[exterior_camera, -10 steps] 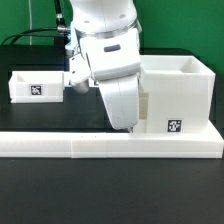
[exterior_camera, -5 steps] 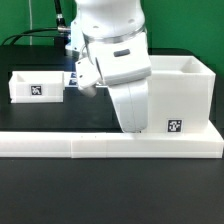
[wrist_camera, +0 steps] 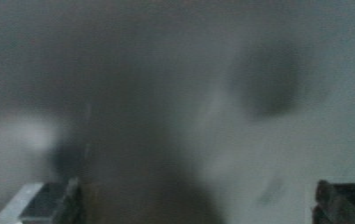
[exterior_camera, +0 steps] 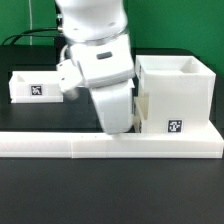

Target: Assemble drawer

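While the arm hangs low between the tray and the housing, the step in hand reads as an approach for a grasp, with nothing carried yet. The tool is wide: the wrist view shows its fingers at opposite edges of the frame with nothing between them. The rest is blurred grey, so the target can't be identified. The exterior view doesn't show the fingertips; the wrist body covers them.

Layout: the housing stands upright on the tabletop at the exterior view's right, right behind the border rail. Contact with the rail can't be confirmed. Its top is open and its tag faces the camera. The tray sits at the exterior view's left, back from the rail and apart from the housing. Only one tray is seen; the second may be behind the arm or out of view, can't tell.

To do it well:
- Don't commit while the wrist view is blurred.
- If the tray is the target, come down square over one wall with the jaws straddling it, and close on the wall, not the knob.
- Keep the tray level in transfer and line it up with the housing's opening before pushing.

Risks:
- The arm's lower body is just beside the housing's side wall, so a sideways sweep could shift the housing.
- A thin plastic wall may slip in a skewed pinch.
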Robot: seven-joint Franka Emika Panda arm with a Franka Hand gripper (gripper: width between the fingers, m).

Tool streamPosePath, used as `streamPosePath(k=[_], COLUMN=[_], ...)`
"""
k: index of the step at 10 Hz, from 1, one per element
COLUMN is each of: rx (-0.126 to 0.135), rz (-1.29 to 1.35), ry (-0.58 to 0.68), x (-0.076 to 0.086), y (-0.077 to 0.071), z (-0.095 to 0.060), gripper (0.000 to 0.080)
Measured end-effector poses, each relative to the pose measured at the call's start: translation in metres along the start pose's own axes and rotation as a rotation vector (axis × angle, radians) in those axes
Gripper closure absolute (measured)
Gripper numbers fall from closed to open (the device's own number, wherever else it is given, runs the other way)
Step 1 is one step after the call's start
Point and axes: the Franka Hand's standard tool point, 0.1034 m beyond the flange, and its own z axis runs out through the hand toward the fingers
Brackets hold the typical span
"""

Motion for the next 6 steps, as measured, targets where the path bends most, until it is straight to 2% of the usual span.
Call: streamPosePath(k=[1,2,3,5,6], rx=[-0.030,-0.069,-0.089,-0.140,-0.153], rz=[0.003,0.015,0.030,0.087,0.121], ry=[-0.010,-0.025,-0.035,-0.044,-0.038], x=[-0.015,-0.023,-0.028,-0.032,-0.034], y=[-0.006,-0.015,-0.031,-0.072,-0.095], z=[-0.013,-0.023,-0.027,-0.023,-0.012], gripper=[0.0150,0.0150,0.0150,0.0150,0.0150])
